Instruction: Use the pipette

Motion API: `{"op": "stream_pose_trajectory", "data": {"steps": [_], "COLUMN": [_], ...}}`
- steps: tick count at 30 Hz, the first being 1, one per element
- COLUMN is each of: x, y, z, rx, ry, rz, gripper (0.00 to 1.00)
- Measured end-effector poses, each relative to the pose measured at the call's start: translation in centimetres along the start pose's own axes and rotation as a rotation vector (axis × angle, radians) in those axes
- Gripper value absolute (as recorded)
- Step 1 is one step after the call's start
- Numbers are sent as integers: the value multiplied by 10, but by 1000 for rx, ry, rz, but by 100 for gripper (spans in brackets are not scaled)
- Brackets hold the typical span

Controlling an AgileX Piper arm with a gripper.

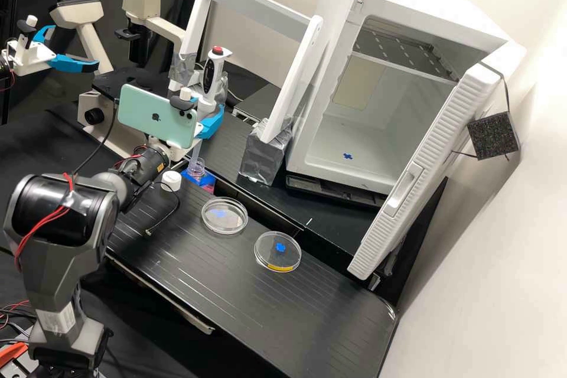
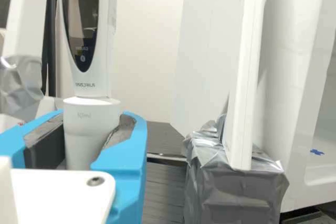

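Observation:
In the high view my gripper (image 1: 208, 125) is shut on the lower body of the pipette (image 1: 216, 66), which stands nearly upright with its red button on top. The pale tip below the fingers reaches down to the mouth of a small clear bottle (image 1: 196, 170); how far inside it goes, I cannot tell. In the wrist view, the blue fingers of the gripper (image 2: 90, 132) hold the pipette (image 2: 90, 85) around its white tapered part, one dark pad on either side. A white cap (image 1: 170, 181) lies on the bench beside the bottle.
Two petri dishes, one (image 1: 224, 216) nearer the bottle and one (image 1: 277, 252) farther right, lie on the black bench (image 1: 236, 289). A white frame (image 1: 295, 77) with taped feet rises close to the pipette. An open white incubator (image 1: 354, 130) and a microscope (image 1: 142, 0) stand behind.

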Motion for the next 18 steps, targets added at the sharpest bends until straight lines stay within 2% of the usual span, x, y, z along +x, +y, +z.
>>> {"op": "stream_pose_trajectory", "data": {"steps": [4,12,15,18], "x": [-6,-27,-32,-36], "y": [14,45,52,61], "z": [-9,-36,-40,-41], "rx": [16,59,54,24], "ry": [30,137,164,180], "rz": [32,102,103,102], "gripper": [0,0,0,0]}}
